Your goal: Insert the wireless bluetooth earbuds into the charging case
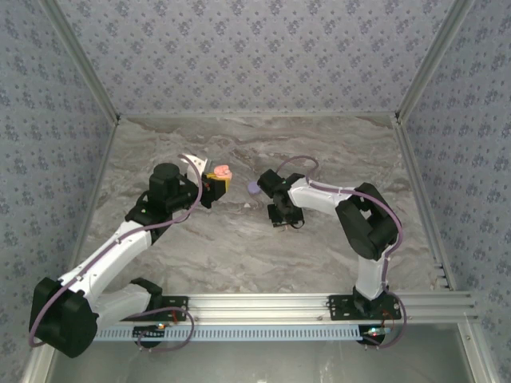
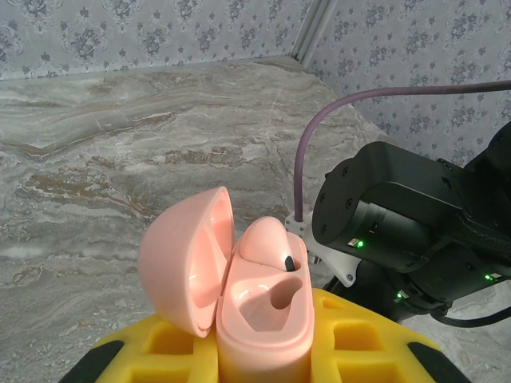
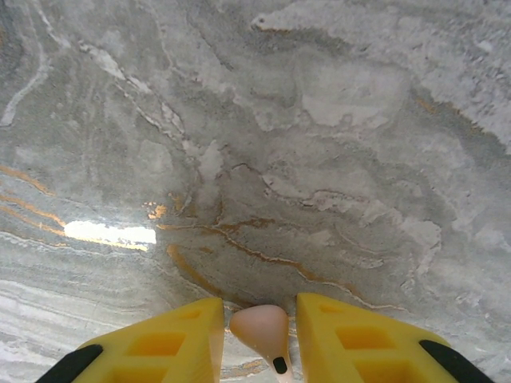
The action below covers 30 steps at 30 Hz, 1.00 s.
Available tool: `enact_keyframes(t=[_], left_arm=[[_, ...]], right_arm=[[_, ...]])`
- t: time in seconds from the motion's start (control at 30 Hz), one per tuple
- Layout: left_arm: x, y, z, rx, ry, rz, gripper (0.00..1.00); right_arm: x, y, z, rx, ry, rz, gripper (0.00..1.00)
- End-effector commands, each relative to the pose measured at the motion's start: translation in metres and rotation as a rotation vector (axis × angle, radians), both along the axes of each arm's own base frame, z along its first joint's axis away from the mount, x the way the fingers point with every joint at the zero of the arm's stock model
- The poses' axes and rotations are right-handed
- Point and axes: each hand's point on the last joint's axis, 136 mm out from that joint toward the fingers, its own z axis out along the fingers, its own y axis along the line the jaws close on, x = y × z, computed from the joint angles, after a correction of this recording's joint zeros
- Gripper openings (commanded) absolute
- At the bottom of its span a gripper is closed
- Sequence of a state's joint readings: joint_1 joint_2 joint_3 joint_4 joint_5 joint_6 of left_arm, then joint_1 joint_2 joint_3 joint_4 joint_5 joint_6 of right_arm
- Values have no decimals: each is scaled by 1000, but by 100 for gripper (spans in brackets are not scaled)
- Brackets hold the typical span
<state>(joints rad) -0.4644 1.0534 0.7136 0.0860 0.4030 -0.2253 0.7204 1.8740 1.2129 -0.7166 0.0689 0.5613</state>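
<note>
Aloft, left hand (image 2: pixel 263 353) around open case (image 2: pixel 233 281).

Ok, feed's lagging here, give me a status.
Left gripper shut on open charging case, one earbud seated. Right gripper closing on second earbud. Lilac object beside right gripper.

A tabletop (image 1: pixel 335 152) with a grey marble pattern and brownish veins is seen. It is enclosed on three sides by walls (image 1: pixel 239 48) covered with bluish-grey floral wallpaper. Metal profiles (image 1: pixel 430 60) are placed in the corners where the walls meet. An aluminium rail (image 1: pixel 271 305) is fixed along the near edge. A bright reflection of light (image 3: pixel 112 233) is noticed on the surface.
</note>
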Motion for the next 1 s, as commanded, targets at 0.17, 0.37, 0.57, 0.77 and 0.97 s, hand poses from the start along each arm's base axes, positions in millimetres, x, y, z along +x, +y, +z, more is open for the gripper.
enact_keyframes(t=[0.17, 0.37, 0.57, 0.77, 0.97], left_arm=[[2, -1, 12, -17, -42, -2, 0], [2, -1, 13, -19, -41, -4, 0], [2, -3, 12, -18, -38, -9, 0], [3, -9, 1, -21, -6, -19, 0], [2, -25, -13, -20, 15, -44, 0]], right_arm=[[-3, -7, -8, -41, 25, -20, 32], [-3, -10, -11, -55, 26, -24, 26], [2, -9, -7, -49, 4, -16, 24], [12, -2, 11, 17, -64, 2, 24], [14, -4, 20, 114, -99, -16, 23]])
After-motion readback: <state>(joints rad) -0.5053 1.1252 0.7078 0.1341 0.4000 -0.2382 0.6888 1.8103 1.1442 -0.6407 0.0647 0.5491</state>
